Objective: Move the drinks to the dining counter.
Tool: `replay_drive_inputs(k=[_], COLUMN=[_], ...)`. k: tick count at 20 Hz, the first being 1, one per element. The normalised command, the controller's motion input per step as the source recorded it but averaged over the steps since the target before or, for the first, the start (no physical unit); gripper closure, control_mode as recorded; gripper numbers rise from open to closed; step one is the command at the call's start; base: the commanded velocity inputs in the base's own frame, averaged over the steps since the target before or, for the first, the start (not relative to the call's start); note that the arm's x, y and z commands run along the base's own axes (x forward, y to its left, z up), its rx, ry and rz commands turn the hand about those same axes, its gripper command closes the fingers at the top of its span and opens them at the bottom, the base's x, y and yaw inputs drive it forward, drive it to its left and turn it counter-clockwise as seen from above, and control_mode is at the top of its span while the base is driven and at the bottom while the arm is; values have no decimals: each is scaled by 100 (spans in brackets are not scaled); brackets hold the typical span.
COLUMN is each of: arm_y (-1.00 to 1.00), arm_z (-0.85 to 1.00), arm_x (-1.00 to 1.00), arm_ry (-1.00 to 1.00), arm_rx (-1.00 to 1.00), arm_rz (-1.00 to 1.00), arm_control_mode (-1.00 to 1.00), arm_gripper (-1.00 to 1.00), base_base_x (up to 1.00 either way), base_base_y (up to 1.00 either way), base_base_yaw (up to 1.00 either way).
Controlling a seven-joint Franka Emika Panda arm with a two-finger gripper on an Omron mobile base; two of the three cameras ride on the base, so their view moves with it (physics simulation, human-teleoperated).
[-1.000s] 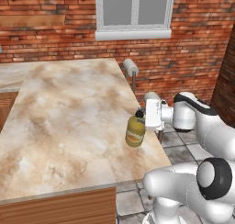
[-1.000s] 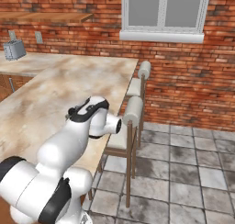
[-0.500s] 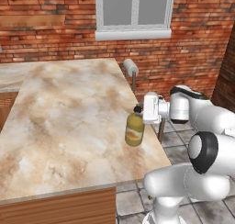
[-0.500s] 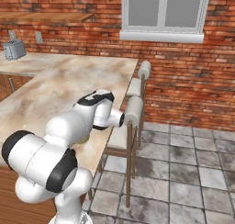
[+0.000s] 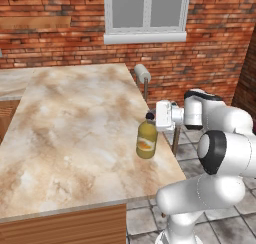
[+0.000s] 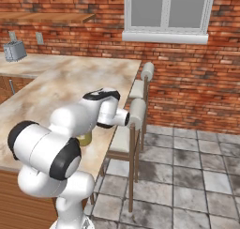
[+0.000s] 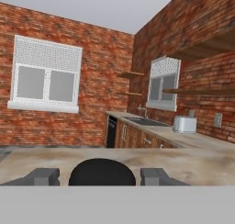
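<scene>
The dining surface (image 5: 75,133) takes up most of the scene — a broad marbled slab running from the near edge back toward the brick wall and window. Its right edge borders the tiled floor, where 2 stools (image 6: 133,125) stand, placed for sitting at the peninsula.

The juice bottle (image 5: 146,138) stands upright on this surface, close to the right edge and toward the near end. Since it already rests on the destination slab, I judge this bottle delivered or all but delivered. Its spot near the edge fits an arm reaching in from the floor side with its base beside the stools.

The arm comes in level from the right, wrist horizontal, so the tool (image 5: 154,117) meets the bottle at cap height from the side rather than from above.

In the hand view the round black cap (image 7: 102,172) sits between the 2 dark fingertips (image 7: 43,176), with a sliver of gap on each side. The jaws are narrow, roughly cap-wide, but whether they press on the cap or stand just clear of it I cannot tell — the gaps hint at no firm contact. The bottle is directly in front of the tool, its top within the jaws.

On the far counter a toaster (image 6: 15,50) stands.
</scene>
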Motion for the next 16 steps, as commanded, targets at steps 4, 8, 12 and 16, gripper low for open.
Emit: replay_drive_inputs(k=[4,8,12,16], arm_y=[3,12,16,11], arm_z=[-27,-26,-24,-21], arm_x=[0,0,0,0], arm_ry=[0,0,-1,-1], arm_rx=[0,0,0,0], arm_rz=[0,0,0,0], arm_control_mode=[-100,-100,-100,-100], arm_gripper=[-100,-100,-100,-100], base_base_x=[0,0,0,0], base_base_y=[0,0,0,0], base_base_yaw=[0,0,0,0])
